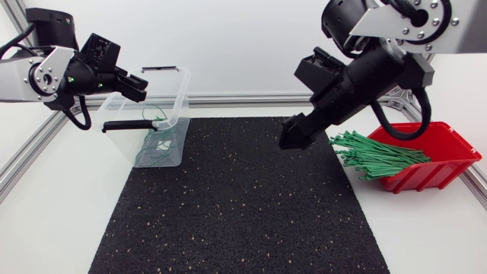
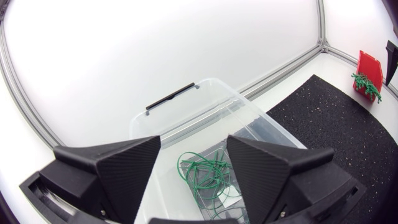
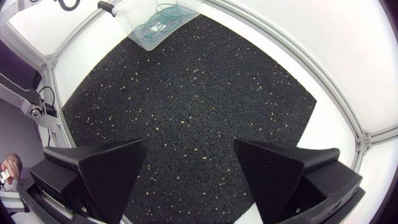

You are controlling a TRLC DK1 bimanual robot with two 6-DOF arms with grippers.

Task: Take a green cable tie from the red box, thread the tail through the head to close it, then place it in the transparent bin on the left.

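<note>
The left gripper [image 2: 194, 149] is spread and empty over the bin [image 1: 181, 114]. The right gripper [image 1: 293, 138] is spread and empty beside the box [image 1: 449, 148]. The ties [image 1: 377, 156] are heaped there, so several could be grabbed together, or some knocked out.
</note>
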